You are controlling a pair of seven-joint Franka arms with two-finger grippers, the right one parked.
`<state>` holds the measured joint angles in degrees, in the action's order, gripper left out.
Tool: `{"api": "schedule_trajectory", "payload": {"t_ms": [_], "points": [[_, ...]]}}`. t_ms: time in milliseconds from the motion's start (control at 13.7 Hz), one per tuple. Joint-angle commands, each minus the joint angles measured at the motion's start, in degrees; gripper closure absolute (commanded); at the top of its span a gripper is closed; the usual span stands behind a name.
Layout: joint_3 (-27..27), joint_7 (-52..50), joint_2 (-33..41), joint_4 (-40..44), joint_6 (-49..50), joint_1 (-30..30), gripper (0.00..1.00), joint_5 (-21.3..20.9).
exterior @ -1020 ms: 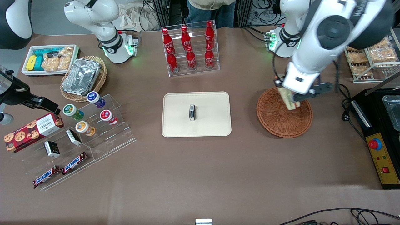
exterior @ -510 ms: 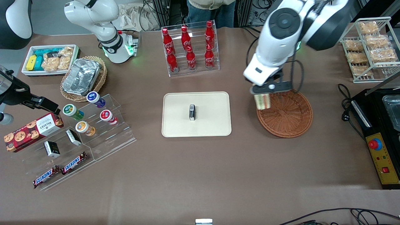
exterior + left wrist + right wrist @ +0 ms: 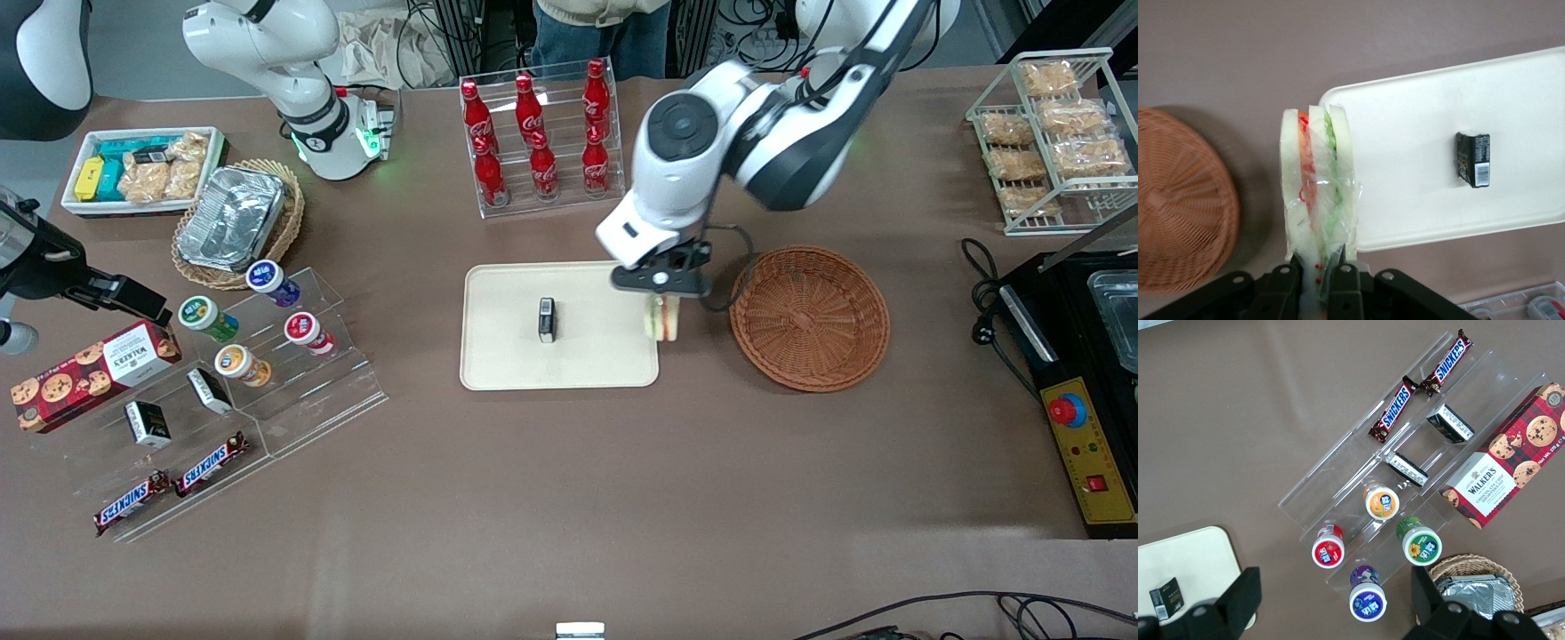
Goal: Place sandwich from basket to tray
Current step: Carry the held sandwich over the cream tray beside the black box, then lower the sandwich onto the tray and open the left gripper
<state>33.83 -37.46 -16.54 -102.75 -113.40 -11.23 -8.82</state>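
Observation:
My gripper (image 3: 663,293) (image 3: 1315,270) is shut on the clear-wrapped sandwich (image 3: 663,319) (image 3: 1317,181), which hangs in the air. The wedge shows pale bread with orange-red and green filling. It hovers over the edge of the cream tray (image 3: 507,356) (image 3: 1405,173) that is closest to the basket. The round reddish-brown wicker basket (image 3: 809,317) (image 3: 1178,207) lies beside the tray, toward the working arm's end of the table, with nothing in it. A small black box (image 3: 546,319) (image 3: 1473,159) lies on the tray's middle.
A clear rack of red cola bottles (image 3: 539,138) stands farther from the front camera than the tray. A tan basket with a foil container (image 3: 233,218), a white snack bin (image 3: 142,169) and an acrylic stand with snacks (image 3: 240,356) sit toward the parked arm's end. A wire rack (image 3: 1049,133) stands past the basket.
The gripper has carried the sandwich down from over the basket and sideways to the tray's edge. The basket and the black box have stayed put.

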Motion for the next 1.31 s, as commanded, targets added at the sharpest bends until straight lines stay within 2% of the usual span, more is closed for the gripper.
{"api": "schedule_trajectory", "payload": {"t_ms": [0, 437, 874, 1238], "points": [[0.0, -0.2, -2.2, -4.6, -7.2, -0.4, 1.0, -1.5], [0.0, -3.2, -8.9, -5.9, -16.3, -0.8, 1.0, -1.8], [-4.5, -5.9, -9.7, -6.0, -19.4, -5.4, 1.0, -1.7], [-4.8, -6.7, -11.3, -6.0, -21.0, -6.0, 1.0, -1.8]]}}
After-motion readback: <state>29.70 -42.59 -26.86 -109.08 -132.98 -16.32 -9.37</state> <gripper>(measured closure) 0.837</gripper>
